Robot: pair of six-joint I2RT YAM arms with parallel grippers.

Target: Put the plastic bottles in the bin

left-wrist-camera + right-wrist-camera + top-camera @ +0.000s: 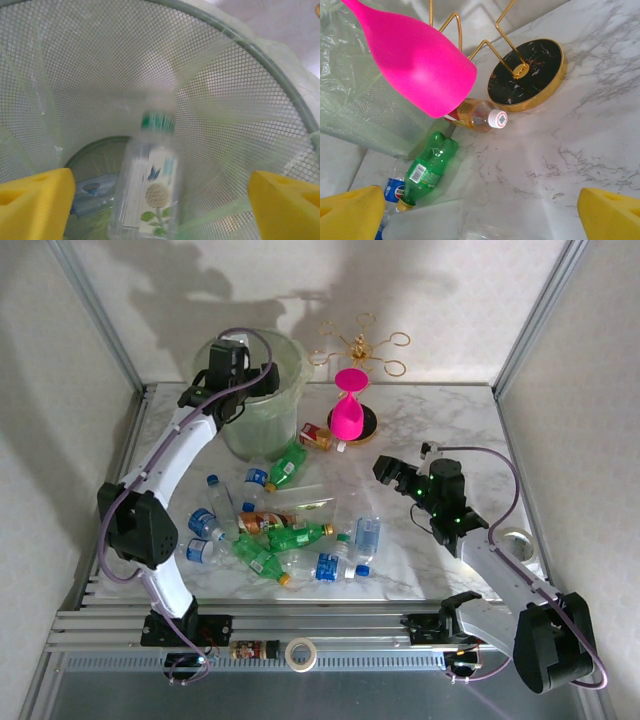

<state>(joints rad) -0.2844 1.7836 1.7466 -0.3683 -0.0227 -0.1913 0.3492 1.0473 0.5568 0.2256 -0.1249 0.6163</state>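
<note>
My left gripper (268,375) is over the pale-green mesh bin (292,358), open. In the left wrist view a clear bottle (150,185) with a green cap band and a flower label hangs blurred between the wide-apart yellow fingers (37,202), touching neither. Below it another bottle (92,192) lies on the floor of the bin (90,75). Several plastic bottles (285,530) lie in a heap at the table's front centre. My right gripper (388,470) stands open to the right of that heap. In the right wrist view a green bottle (427,167) and a brown bottle (475,114) lie ahead.
A pink hourglass-shaped object (349,405) and a gold wire stand (360,345) on a black round base (526,75) are right of the bin. A tape roll (300,653) and a small bottle (255,649) lie on the front rail. Another roll (517,540) sits at the right edge.
</note>
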